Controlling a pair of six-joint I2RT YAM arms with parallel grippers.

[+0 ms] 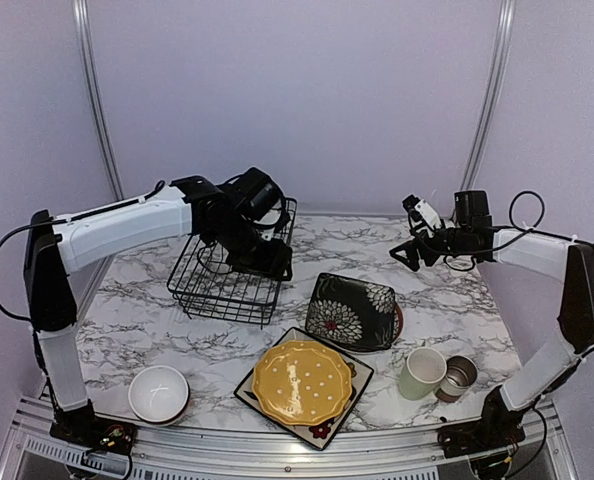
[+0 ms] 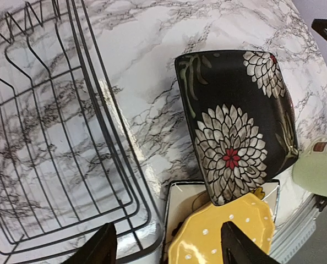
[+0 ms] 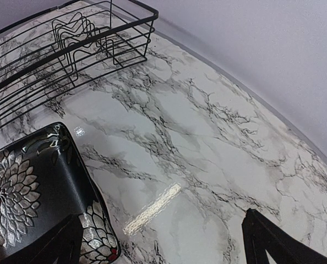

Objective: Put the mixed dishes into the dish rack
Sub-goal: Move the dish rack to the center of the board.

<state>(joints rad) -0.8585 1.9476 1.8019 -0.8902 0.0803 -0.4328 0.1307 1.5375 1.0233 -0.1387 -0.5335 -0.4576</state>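
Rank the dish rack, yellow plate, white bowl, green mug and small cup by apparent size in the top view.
Largest to smallest:
1. dish rack, partly hidden
2. yellow plate
3. white bowl
4. green mug
5. small cup
Mug and cup look close; the cup seems only slightly smaller.

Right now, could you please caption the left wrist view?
Open left gripper over dish rack corner; flowered black plate and yellow plate beside.

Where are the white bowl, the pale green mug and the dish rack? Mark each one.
white bowl [image 1: 158, 392]: top external view, on its inner hollow.
pale green mug [image 1: 418, 380]: top external view, on its outer side wall.
dish rack [image 1: 220, 295]: top external view, on its near wire wall.
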